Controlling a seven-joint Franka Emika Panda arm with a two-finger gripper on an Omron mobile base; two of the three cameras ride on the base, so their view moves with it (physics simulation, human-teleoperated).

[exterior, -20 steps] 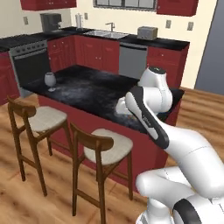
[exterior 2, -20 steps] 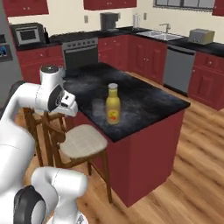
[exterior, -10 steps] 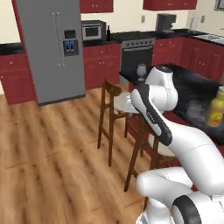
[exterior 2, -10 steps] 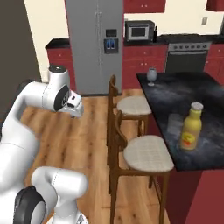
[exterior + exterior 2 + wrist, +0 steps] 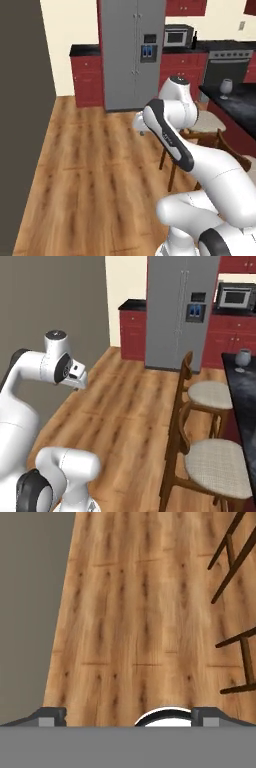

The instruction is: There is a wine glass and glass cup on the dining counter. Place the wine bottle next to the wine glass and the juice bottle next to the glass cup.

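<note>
Arm folded tight, elbow high, forearm bent back down over the wooden floor [image 5: 135,612]. Tool [image 5: 128,716] points at the floor, tips set wide apart, open, holding nothing. Wine glass [image 5: 226,87] stands on the far left end of the dark table [image 5: 239,102], far right of the arm. Two stools [image 5: 212,395] line the table's side. Grey fridge [image 5: 134,50] at the far wall.

A glossy white arm [image 5: 200,165] of rounded segments with dark grey bands at its joints.
</note>
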